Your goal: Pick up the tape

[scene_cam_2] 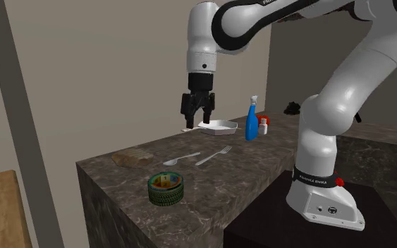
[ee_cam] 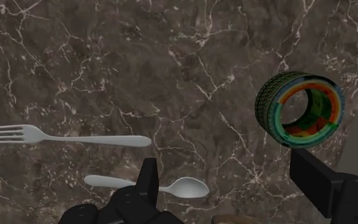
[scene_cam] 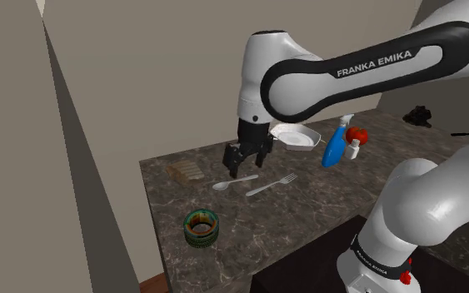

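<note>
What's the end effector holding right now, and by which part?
Nothing. The end effector hangs open and empty above the counter; the tape sits apart from it near the counter's edge.

Dark, white-veined marble-look countertop (scene_cam: 307, 212). Pale fork (scene_cam: 271, 185) and pale spoon (scene_cam: 235, 182) lie side by side near its middle. Shallow white dish (scene_cam: 296, 136) at the far edge. Next to it stand an upright blue spray bottle (scene_cam: 337, 143) and a small white-capped white bottle (scene_cam: 354, 146). Flat brownish slab (scene_cam: 185, 171), apart.
</note>
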{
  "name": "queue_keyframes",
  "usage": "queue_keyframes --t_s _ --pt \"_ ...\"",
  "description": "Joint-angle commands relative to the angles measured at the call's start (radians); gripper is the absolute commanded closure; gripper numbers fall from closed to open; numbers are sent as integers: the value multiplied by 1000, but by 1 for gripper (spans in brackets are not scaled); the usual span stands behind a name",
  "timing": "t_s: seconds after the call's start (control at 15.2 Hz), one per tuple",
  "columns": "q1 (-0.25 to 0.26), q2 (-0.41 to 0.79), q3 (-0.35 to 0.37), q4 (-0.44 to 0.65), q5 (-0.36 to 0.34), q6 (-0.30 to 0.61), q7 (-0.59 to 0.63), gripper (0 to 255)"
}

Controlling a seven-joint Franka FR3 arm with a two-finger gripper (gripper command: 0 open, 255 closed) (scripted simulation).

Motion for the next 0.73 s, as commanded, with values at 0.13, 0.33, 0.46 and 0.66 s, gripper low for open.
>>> queue_keyframes --t_s 0.13,0.33,0.46,0.66 --pt "-5 133 90 3 -15 134 78 0" --pt "-18 245 159 26 -55 220 156 0" --pt "-31 327 204 48 -101 274 219 0" --pt "-44 418 245 76 -168 323 295 0"
